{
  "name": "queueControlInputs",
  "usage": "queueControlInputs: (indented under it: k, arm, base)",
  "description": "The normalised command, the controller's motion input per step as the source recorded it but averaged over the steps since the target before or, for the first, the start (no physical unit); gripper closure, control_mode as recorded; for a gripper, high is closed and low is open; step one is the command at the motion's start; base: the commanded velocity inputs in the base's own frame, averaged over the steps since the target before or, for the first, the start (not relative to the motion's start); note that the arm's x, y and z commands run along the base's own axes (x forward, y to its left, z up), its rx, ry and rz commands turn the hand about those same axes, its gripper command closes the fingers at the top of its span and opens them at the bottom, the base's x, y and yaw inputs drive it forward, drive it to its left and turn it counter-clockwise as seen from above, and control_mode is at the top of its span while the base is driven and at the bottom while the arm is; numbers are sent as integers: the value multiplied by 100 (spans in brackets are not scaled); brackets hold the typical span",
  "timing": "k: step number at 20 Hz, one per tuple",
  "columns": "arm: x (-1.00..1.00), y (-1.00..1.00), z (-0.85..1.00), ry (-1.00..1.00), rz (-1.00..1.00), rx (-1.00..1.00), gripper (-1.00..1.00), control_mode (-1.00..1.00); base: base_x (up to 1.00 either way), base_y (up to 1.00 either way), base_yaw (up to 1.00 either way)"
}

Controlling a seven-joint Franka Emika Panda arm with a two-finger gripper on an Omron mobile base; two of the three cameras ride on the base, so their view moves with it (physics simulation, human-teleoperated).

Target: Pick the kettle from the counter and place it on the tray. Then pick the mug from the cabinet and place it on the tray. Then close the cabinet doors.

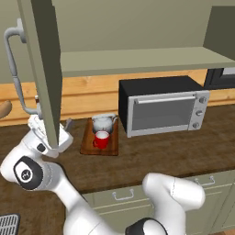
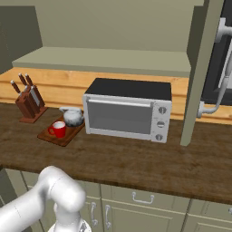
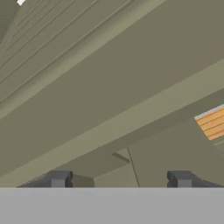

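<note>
The silvery kettle [image 1: 103, 123] and the red mug [image 1: 101, 139] both stand on the reddish-brown tray [image 1: 87, 140] on the dark counter [image 1: 183, 147], left of the toaster oven. The cabinet is open, its pale shelf [image 1: 137, 59] bare. The left cabinet door [image 1: 43, 69] swings out toward me, its curved handle [image 1: 13, 69] on the far side. My gripper [image 3: 120, 180] is open, right against that door's lower part, and one grey fingertip [image 1: 69, 124] peeks out past the door's edge. The right door [image 2: 201, 68] also stands open.
A black and silver toaster oven [image 1: 163, 108] sits on the counter under the cabinet. A knife block [image 2: 28, 102] stands left of the tray [image 2: 50, 135]. Grey-green drawers [image 2: 145, 204] run below the counter's front edge.
</note>
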Motion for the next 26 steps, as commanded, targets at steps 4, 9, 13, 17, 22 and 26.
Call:
queueControlInputs:
  k: [4, 9, 13, 17, 22, 26]
  arm:
    - [0, 2, 0, 0, 0, -2, -100, -100]
    - [0, 13, 4, -1, 3, 0, -100, -100]
    - [0, 14, 0, 0, 11, 0, -100, -100]
    - [-4, 7, 2, -7, 22, 0, -100, -100]
    - [-22, -16, 34, -29, 21, 0, -100, -100]
    - [-16, -43, 35, -30, 17, 1, -100, -100]
  base:
    - [0, 0, 0]
    - [0, 0, 0]
    - [0, 0, 0]
    - [0, 0, 0]
    - [0, 0, 0]
    - [0, 0, 0]
